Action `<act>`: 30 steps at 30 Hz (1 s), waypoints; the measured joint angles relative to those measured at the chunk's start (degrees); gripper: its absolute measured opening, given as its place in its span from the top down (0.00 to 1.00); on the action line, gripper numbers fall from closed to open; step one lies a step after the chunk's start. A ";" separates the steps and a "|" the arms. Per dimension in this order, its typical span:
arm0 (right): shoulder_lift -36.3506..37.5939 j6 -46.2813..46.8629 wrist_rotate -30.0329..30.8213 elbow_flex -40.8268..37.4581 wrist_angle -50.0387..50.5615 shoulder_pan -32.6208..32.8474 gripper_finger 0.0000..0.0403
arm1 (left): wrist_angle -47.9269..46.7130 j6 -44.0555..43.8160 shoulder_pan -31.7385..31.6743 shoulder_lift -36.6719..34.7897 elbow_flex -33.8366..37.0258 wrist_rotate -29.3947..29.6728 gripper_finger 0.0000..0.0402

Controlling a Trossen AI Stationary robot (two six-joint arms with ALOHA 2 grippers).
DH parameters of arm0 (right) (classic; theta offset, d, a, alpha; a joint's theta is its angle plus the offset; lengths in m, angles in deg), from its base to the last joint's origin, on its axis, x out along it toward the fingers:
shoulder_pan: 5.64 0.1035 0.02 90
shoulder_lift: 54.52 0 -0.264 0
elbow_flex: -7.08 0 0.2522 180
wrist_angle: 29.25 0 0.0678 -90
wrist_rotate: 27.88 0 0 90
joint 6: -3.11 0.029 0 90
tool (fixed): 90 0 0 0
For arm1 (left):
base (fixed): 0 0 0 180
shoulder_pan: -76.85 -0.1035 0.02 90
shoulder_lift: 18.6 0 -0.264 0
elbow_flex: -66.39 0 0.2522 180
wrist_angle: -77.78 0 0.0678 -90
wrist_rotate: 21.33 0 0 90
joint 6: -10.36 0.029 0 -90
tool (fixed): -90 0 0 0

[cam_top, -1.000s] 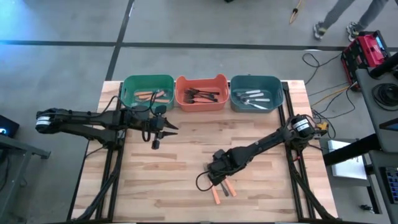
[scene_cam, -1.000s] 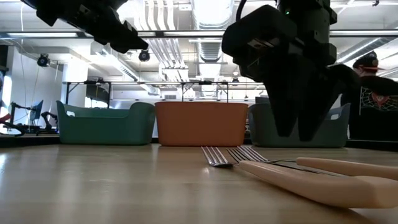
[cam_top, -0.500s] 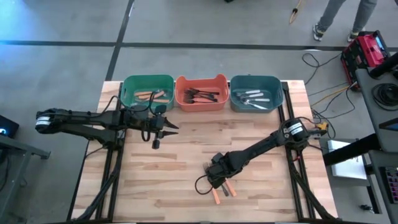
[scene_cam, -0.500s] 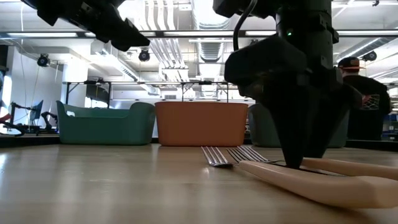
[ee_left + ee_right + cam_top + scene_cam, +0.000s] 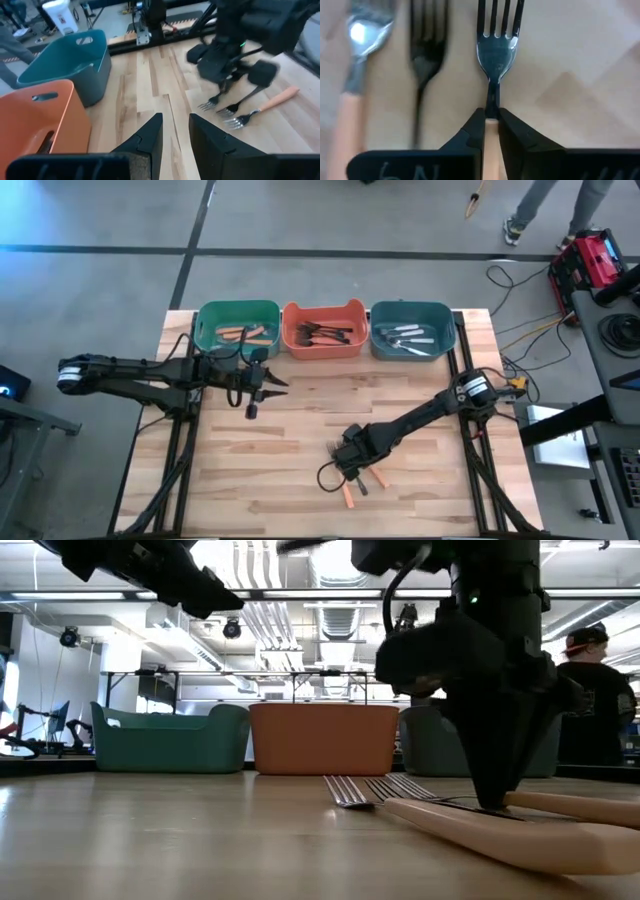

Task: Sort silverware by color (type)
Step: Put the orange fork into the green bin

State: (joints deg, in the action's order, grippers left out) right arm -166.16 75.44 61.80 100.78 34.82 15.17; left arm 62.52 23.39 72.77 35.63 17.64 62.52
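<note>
Your right gripper (image 5: 491, 127), wide apart a second ago above the three forks left on the table (image 5: 300, 480), has now come down and closed on one orange-handled fork (image 5: 496, 55), so the pick is made and only the lift to the orange bin remains. Its jaws pinch the fork's neck just behind the tines. Your left gripper (image 5: 262, 387) waits just in front of the green bin, jaws slightly parted and empty.

bare table (image 5: 300, 430) mid-board, three bins (image 5: 323, 329) along far edge, left gripper (image 5: 262, 390) hanging near them
</note>
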 joint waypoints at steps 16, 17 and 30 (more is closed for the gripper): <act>20.02 -33.66 27.99 -3.00 -9.66 -8.14 0.95 | 13.00 -2.58 -2.52 -0.77 1.34 -11.92 0.81; 21.06 -37.34 28.80 -4.04 -13.33 -8.82 0.95 | 14.49 -3.32 -2.51 -0.91 2.03 -11.98 0.81; 25.28 -72.12 11.63 -21.22 -73.97 -18.85 0.95 | 44.86 -14.34 -2.49 0.83 13.98 -12.18 0.81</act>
State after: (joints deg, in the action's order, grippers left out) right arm -140.88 3.32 73.43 79.56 -39.15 -3.68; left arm 107.38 9.05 70.28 36.46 31.62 50.33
